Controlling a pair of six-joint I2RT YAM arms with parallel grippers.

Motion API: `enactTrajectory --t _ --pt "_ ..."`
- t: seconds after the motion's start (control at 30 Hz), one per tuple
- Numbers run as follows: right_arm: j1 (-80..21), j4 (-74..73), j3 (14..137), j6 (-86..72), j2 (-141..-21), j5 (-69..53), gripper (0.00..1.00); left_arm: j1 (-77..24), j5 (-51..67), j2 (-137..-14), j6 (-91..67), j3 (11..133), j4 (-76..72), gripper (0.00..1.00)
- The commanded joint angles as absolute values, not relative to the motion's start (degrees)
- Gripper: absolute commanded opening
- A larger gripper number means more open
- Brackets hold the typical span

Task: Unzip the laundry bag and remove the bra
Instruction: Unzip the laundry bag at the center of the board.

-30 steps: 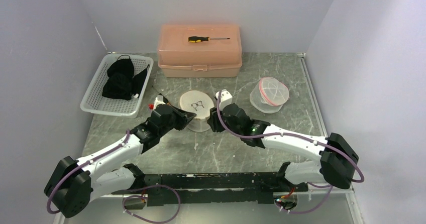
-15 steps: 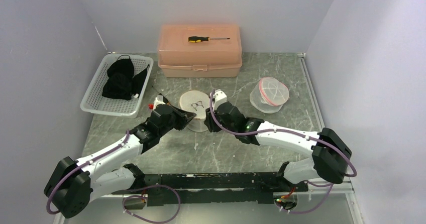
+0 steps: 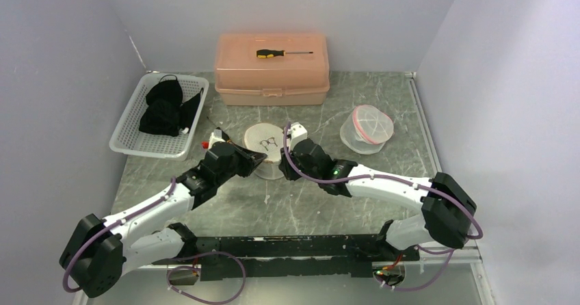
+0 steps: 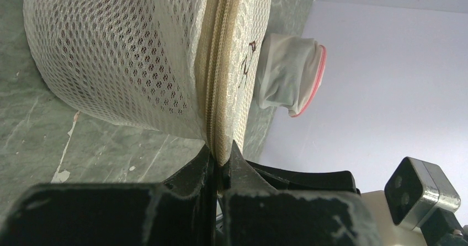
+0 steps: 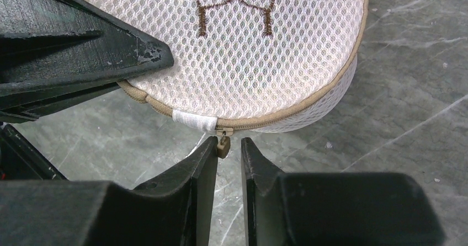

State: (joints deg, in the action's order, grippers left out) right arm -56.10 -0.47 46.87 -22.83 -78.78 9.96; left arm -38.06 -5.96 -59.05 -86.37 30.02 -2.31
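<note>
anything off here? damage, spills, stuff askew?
Nothing spilled. A screwdriver lies on the pink box lid, odd among laundry items. The left gripper, pinching the laundry bag at its zipper seam, has chipped paint on its fingertips.

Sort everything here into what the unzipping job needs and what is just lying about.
Job: laundry bag, zipper pull, left gripper pinching the rim, right gripper straddling the pull.
Lying about: pink box, screwdriver, basket, black clothes, red-rimmed pouch.
</note>
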Motion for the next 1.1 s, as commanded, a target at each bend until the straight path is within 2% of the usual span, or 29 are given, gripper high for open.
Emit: enactTrajectory --t 0.0,0.13,0.2,0.23,0.63,1.07 --pt "-56.4 0.4 49.4 -23.0 -79.1 10.6 0.24 -37.9 -7.2 -58.1 -86.5 31.0 -4.2 0.03" --pt "-56.4 0.3 49.5 -22.9 -79.1 10.9 0.13 -37.9 -7.3 -57.8 -86.5 30.8 -4.2 0.03" --pt "-56.4 0.3 49.4 -22.8 -79.2 11.1 0.01 -37.9 -7.2 -57.8 -86.4 30.7 -4.2 0.03" --pt "-56.4 0.3 49.4 -22.6 -79.2 11.2 0.00 -37.8 -7.2 -57.8 -86.1 30.7 -4.3 0.03" --pt "-55.9 -1.7 44.7 -19.8 -76.9 17.3 0.00 -37.8 -2.4 -59.4 -78.8 33.0 -2.9 0.03" --pt "-51.2 -2.2 39.5 -22.4 -71.9 18.7 0.00 -37.9 5.8 -65.3 -74.5 34.5 -5.5 0.03"
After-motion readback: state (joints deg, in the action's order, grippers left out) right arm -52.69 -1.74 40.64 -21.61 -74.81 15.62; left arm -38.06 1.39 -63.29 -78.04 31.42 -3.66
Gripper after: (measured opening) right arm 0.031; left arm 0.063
